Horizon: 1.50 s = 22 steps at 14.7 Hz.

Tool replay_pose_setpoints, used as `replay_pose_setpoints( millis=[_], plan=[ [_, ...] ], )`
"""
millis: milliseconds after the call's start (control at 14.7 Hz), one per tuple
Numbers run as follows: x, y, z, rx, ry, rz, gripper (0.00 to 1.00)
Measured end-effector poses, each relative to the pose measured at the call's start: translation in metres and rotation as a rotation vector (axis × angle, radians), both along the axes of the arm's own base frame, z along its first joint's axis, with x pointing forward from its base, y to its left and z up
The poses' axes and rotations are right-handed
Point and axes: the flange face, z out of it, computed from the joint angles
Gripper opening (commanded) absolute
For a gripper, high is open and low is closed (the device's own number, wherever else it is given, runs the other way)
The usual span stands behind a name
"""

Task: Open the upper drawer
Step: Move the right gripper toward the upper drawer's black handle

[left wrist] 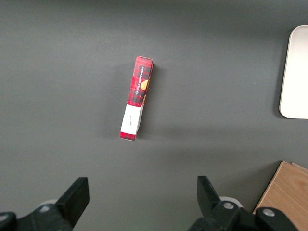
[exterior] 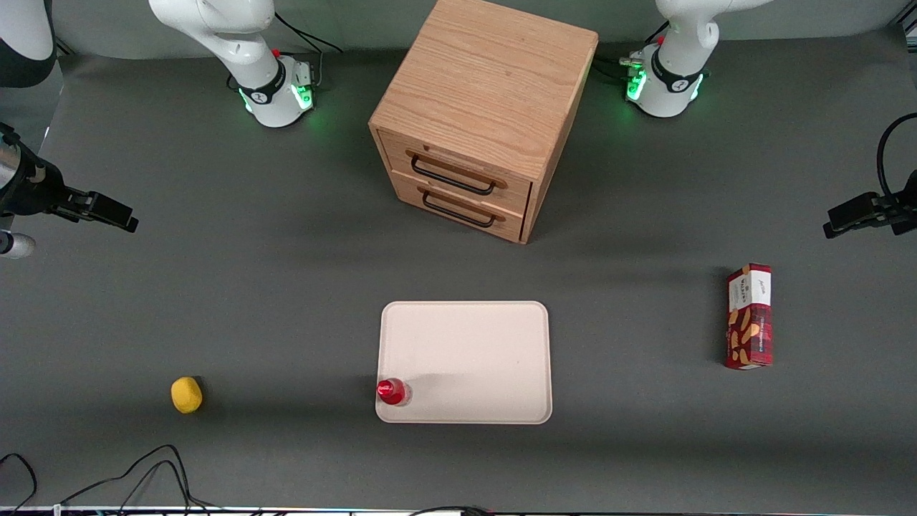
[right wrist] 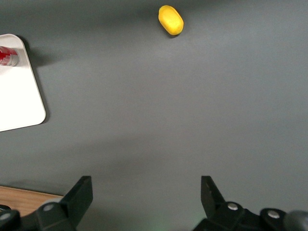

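The small oak cabinet [exterior: 487, 86] stands on the grey table between the two arm bases. Its upper drawer [exterior: 458, 166] is closed, with the black bar handle [exterior: 451, 177] across its front. The identical lower drawer [exterior: 458, 208] just below it is closed too. My gripper [exterior: 118, 213] hangs above the table toward the working arm's end, well apart from the cabinet. In the right wrist view the gripper [right wrist: 147, 195] is open and empty over bare table, with a corner of the cabinet [right wrist: 21, 199] beside one finger.
A white tray [exterior: 473, 344] lies in front of the cabinet, nearer the front camera, with a red can [exterior: 392, 391] on its corner. A yellow lemon-like object [exterior: 186, 395] lies toward the working arm's end. A red snack box [exterior: 749, 316] lies toward the parked arm's end.
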Motion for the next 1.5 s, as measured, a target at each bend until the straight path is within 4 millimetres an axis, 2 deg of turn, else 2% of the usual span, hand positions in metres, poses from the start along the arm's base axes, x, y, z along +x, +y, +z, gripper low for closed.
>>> replay_pose_setpoints(
  millis=[477, 614, 750, 886, 1159, 1295, 1500],
  plan=[
    [0.001, 0.004, 0.002, 0.003, -0.004, 0.046, 1.00],
    [0.004, 0.015, 0.008, 0.018, -0.012, 0.110, 1.00],
    [0.007, 0.039, 0.011, 0.092, 0.003, 0.178, 1.00],
    [0.013, 0.068, 0.008, 0.157, 0.010, 0.275, 1.00],
    [0.011, 0.155, 0.002, 0.179, 0.022, 0.474, 1.00],
    [-0.002, 0.206, -0.001, 0.182, 0.034, 0.565, 1.00],
    [-0.030, 0.283, -0.008, 0.185, 0.056, 0.706, 1.00]
  ],
)
